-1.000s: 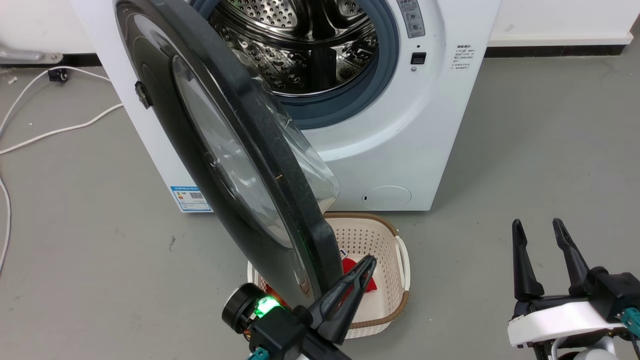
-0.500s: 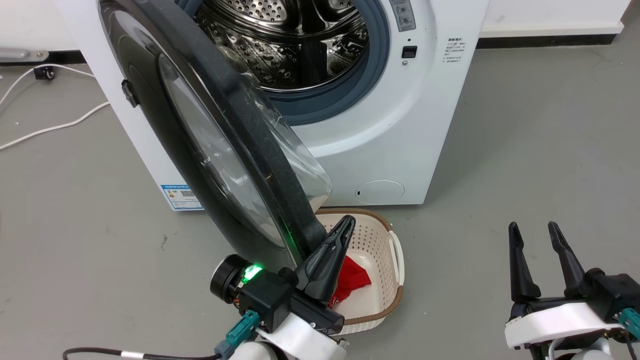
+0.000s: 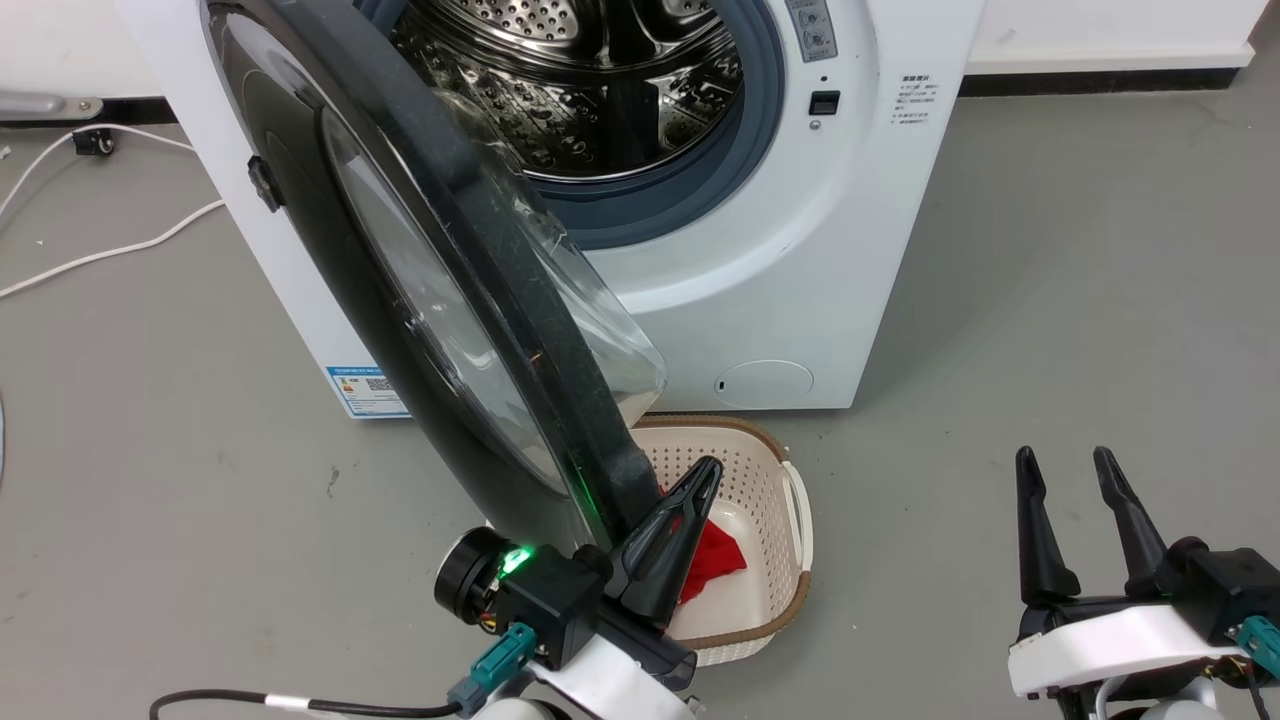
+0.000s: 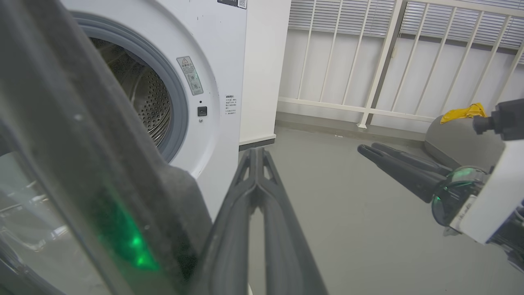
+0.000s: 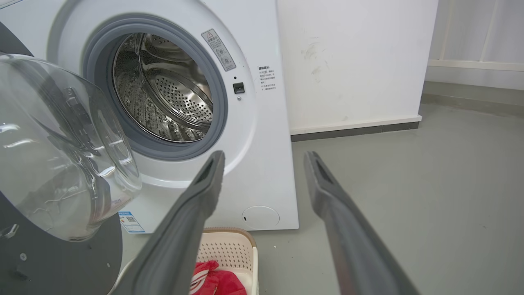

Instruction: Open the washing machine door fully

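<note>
The large round black washing machine door (image 3: 440, 300) has a glossy face, a smooth clear glass window and a matt, scuffed edge. The perforated steel drum (image 3: 600, 90) shines. The blue-grey rubber ring (image 5: 172, 150) looks matt. A cream perforated plastic basket (image 3: 755, 475) holds soft red cloth (image 3: 715, 560).

The left gripper (image 3: 706, 472) sits low in the middle of the head view. Its two dark fingers (image 4: 229, 229) are pressed flat together and slant up and to the right. A green light (image 3: 517, 558) glows on the black wrist block behind them. The right gripper (image 3: 1063, 460) rests at the lower right, with its fingers (image 5: 184, 229) spread apart, pointing up and holding nothing.
</note>
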